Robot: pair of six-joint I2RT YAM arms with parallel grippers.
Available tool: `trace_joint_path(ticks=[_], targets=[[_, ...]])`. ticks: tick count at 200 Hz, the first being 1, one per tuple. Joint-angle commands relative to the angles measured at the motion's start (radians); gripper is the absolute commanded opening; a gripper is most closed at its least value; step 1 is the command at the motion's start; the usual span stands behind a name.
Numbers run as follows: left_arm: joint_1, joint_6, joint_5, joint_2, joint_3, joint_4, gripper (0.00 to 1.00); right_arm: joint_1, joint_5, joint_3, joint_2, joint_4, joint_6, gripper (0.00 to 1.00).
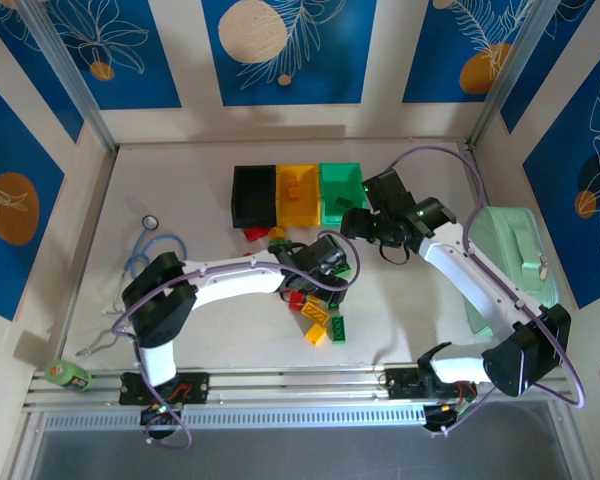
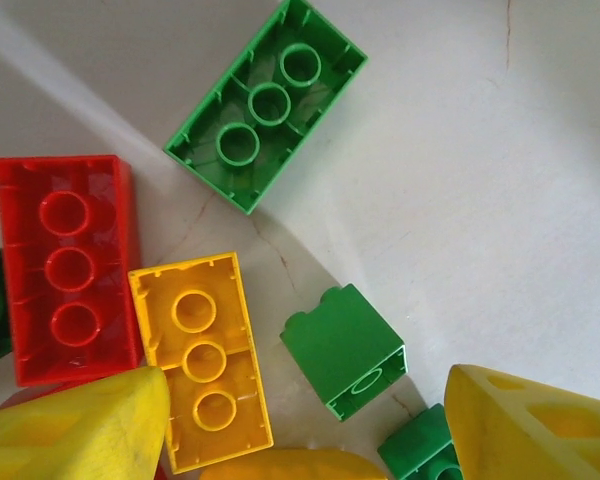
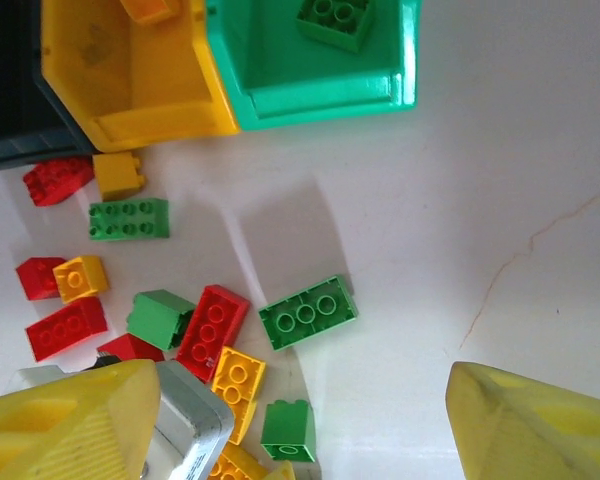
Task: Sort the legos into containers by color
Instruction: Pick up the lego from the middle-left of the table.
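Observation:
The black (image 1: 252, 195), yellow (image 1: 298, 195) and green (image 1: 342, 190) containers stand in a row at the back of the table. A yellow brick (image 1: 293, 187) lies in the yellow one and a green brick (image 3: 335, 20) in the green one. Loose legos lie in a heap in front of them. My left gripper (image 2: 308, 400) hangs open low over the heap, with a small green brick (image 2: 345, 348) and a yellow brick (image 2: 202, 360) lying between its fingers, neither gripped. My right gripper (image 3: 300, 400) is open with nothing held, higher up beside the green container (image 3: 310, 90).
A long green brick (image 2: 267, 105) and a red brick (image 2: 68, 265) lie just beyond my left fingers. Another red brick (image 1: 257, 234) rests by the black bin. A mint-green case (image 1: 510, 260) stands at the right; a stethoscope and metal tools are at the left.

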Motion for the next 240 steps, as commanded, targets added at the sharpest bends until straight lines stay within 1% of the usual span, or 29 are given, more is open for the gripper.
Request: trace_joint_path(ticks=[1, 38, 64, 151, 179, 240], targets=[[-0.017, -0.014, 0.016, 0.031, 0.052, -0.055, 0.71, 0.004, -0.007, -0.030, -0.030, 0.014, 0.029, 0.76], [-0.047, -0.028, 0.011, 0.076, 0.100, -0.088, 0.68, 0.003, -0.014, -0.059, -0.045, 0.034, 0.039, 0.76], [-0.072, -0.040, -0.025, 0.094, 0.119, -0.106, 0.65, 0.003, -0.014, -0.073, -0.054, 0.039, 0.042, 0.76], [-0.081, -0.108, 0.004, 0.152, 0.147, -0.106, 0.59, -0.020, -0.017, -0.118, -0.108, 0.049, 0.048, 0.76], [-0.081, -0.113, -0.007, 0.177, 0.164, -0.128, 0.57, -0.026, -0.019, -0.126, -0.114, 0.052, 0.048, 0.76], [-0.083, -0.109, -0.037, 0.230, 0.200, -0.165, 0.57, -0.047, -0.035, -0.149, -0.133, 0.073, 0.045, 0.76]])
